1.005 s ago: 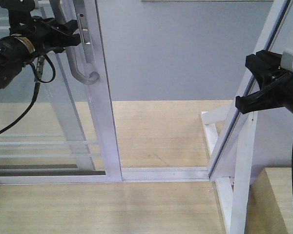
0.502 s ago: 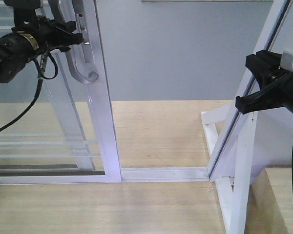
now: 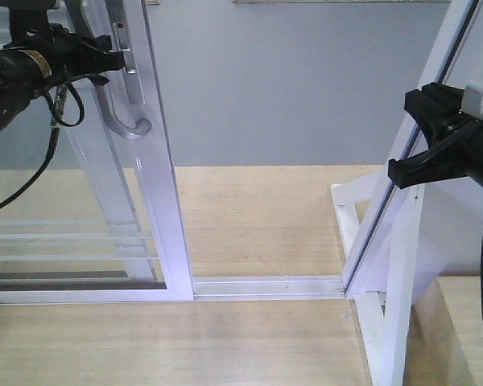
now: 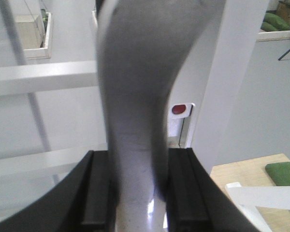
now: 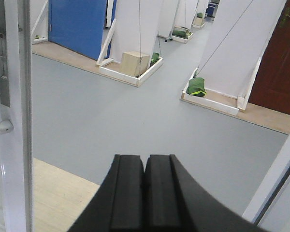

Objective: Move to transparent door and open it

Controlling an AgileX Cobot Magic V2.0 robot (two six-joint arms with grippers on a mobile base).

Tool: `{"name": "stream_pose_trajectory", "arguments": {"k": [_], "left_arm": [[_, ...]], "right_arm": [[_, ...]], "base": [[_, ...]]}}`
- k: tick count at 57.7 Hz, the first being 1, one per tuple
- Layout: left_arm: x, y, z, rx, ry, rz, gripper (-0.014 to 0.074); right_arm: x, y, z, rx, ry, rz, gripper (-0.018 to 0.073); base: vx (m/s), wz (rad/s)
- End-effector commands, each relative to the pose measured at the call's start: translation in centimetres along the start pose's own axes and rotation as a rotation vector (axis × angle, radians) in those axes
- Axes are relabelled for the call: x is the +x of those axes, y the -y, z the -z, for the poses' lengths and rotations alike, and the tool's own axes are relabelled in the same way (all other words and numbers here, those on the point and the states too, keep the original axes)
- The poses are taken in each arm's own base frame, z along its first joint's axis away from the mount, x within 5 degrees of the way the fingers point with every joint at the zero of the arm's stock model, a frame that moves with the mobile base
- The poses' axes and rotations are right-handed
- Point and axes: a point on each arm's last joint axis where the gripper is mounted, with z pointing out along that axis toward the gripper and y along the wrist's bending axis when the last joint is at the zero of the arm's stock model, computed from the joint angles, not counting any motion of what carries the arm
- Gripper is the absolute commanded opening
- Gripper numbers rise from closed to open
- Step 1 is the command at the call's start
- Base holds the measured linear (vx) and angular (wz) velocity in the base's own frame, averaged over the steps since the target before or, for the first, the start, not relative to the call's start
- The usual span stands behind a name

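Note:
The transparent door (image 3: 157, 201) stands at the left of the front view, a glass panel in a white frame with thin horizontal bars low down. Its curved silver handle (image 3: 117, 121) hangs beside the lock plate. My left gripper (image 3: 117, 58) is shut on the upper part of that handle. In the left wrist view the handle (image 4: 135, 96) fills the gap between the two black fingers (image 4: 99, 193). At the right my right gripper (image 3: 398, 170) hangs shut and holds nothing, its pads (image 5: 128, 193) pressed together. The door's edge (image 5: 17, 145) shows at the left of the right wrist view.
A white floor track (image 3: 266, 285) runs from the door to a slanted white frame with a brace (image 3: 402, 241) at the right. Pale wooden floor lies on both sides of the track, grey floor beyond. White panels and a box (image 5: 134, 63) stand far off.
The door has slid to the left together with my left gripper on its handle, and the gap beside it is wider. The right arm has not moved.

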Motion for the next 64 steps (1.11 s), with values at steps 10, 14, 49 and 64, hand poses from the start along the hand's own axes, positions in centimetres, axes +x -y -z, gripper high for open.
{"name": "stream_pose_trajectory", "arguments": {"k": [10, 14, 49, 64], "left_arm": [[-3.2, -2.7, 2.5, -0.099, 0.043, 0.026, -0.0006], [-3.2, -3.0, 2.7, -0.114, 0.031, 0.029, -0.0006], [-0.3, -0.9, 10.9, -0.042, 0.063, -0.02, -0.0006], [1.3, 0.9, 19.0, -0.026, 0.126, -0.064, -0.0006]], "right_arm": [[-1.7, 0.3, 0.3, 0.01, 0.1, 0.007, -0.0005], [-1.7, 0.3, 0.3, 0.01, 0.1, 0.007, -0.0005], [-1.7, 0.3, 0.5, 0.014, 0.087, 0.008, -0.0005], [-1.9, 0.7, 3.0, 0.048, 0.021, 0.011, -0.0005]], "base": [[0.0, 0.0], [0.0, 0.0], [0.0, 0.0], [0.0, 0.0]]}}
